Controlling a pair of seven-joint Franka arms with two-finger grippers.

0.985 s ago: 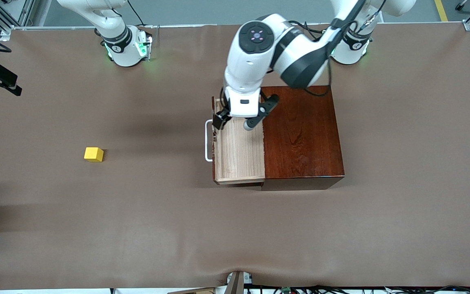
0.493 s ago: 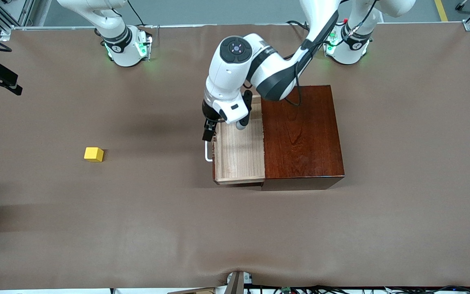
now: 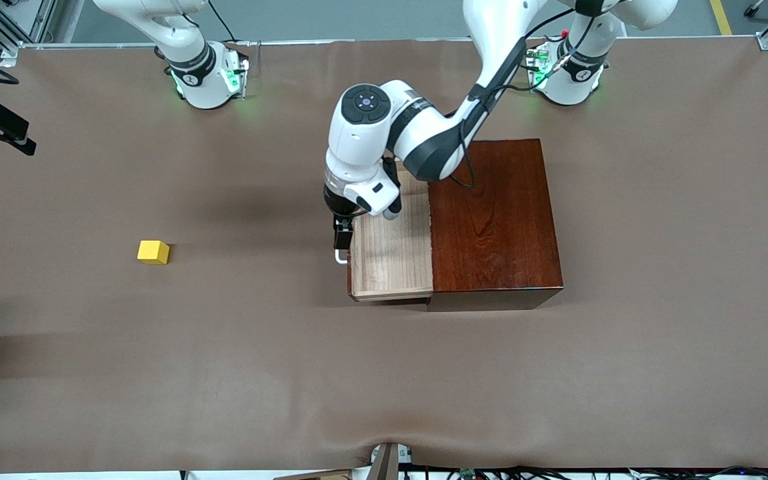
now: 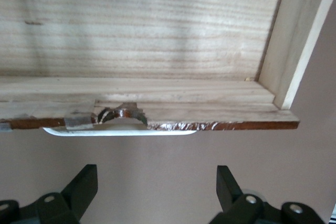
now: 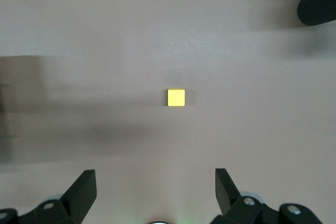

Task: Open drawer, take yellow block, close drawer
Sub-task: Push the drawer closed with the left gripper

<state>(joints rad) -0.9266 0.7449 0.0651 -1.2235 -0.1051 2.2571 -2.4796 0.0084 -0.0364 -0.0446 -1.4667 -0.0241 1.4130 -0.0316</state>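
Brown paper covers the tabletop (image 3: pixel 224 373) from edge to edge. Near the middle stands the dark reddish-brown wooden box (image 3: pixel 491 213), with the drawer (image 3: pixel 391 257) pulled out toward the right arm's end of the tabletop, its pale floor bare. The white handle (image 4: pixel 118 131) runs along the drawer's front.

Compared with a second ago, the left arm has moved toward the drawer's front but still reaches over the box and the drawer's inside; the left gripper (image 3: pixel 343 235) now hangs at the drawer's front, right at the handle. In the left wrist view its fingers (image 4: pixel 81 184) stand wide apart on the open-tabletop side of the handle, not touching it. The drawer and box have not moved.

The yellow block (image 3: pixel 153 252) sits on the bare tabletop, well apart from the drawer, toward the right arm's end, in the same spot as before. The right gripper (image 5: pixel 155 192) waits high over it with fingers spread wide and nothing between them.
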